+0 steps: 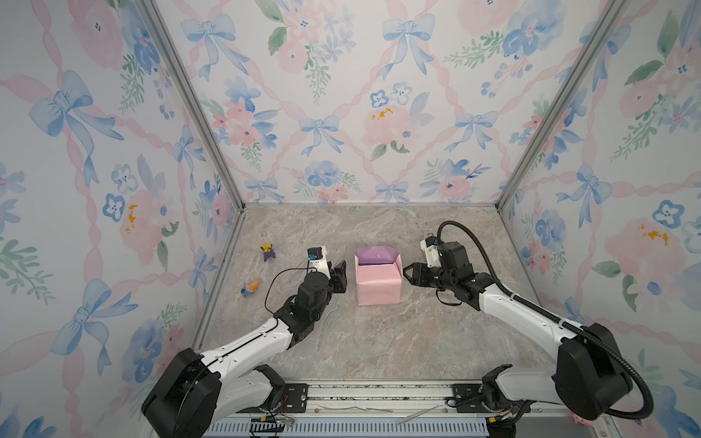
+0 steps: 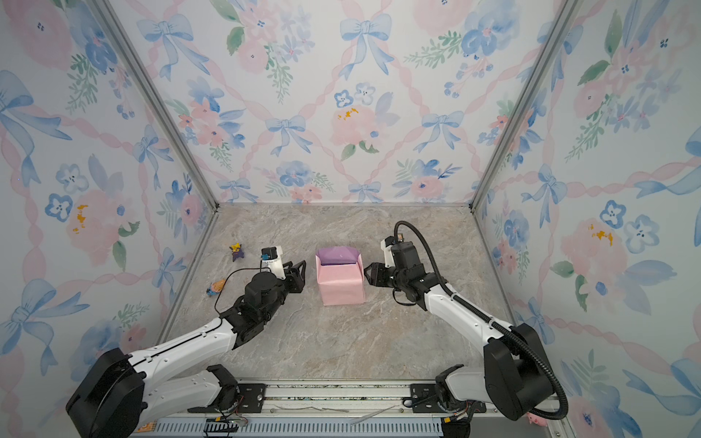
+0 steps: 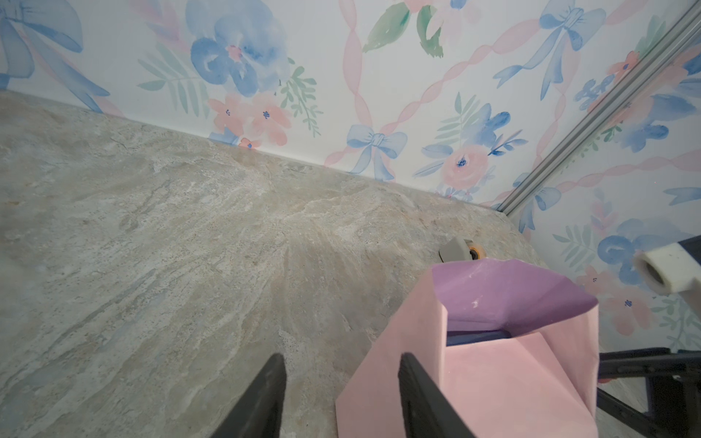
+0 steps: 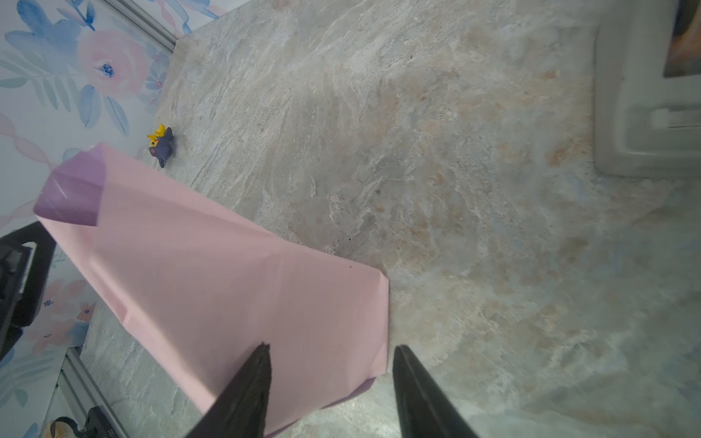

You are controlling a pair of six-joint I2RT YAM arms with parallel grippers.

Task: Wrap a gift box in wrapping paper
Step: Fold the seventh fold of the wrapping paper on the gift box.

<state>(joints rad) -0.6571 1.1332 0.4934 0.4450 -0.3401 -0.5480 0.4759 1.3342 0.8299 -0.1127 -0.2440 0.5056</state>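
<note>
The wrapping paper point(image 1: 378, 280) is folded round the gift box in the middle of the table in both top views, pale pink side out. A lilac flap point(image 2: 337, 255) stands up at its far end. Only a thin navy strip of the gift box point(image 3: 477, 336) shows under that flap. My left gripper point(image 1: 339, 275) sits just left of the parcel, open, with nothing between its fingers point(image 3: 413, 394). My right gripper point(image 1: 407, 273) is close to the parcel's right side, also open and empty, and the pink paper point(image 4: 227, 288) lies beyond its fingertips.
A grey tape dispenser point(image 3: 457, 250) stands on the table beyond the parcel. A purple-and-yellow figurine point(image 1: 268, 252) and an orange-and-blue one point(image 1: 251, 287) lie near the left wall. Floral walls close in three sides, and a metal rail point(image 1: 379, 394) runs along the front.
</note>
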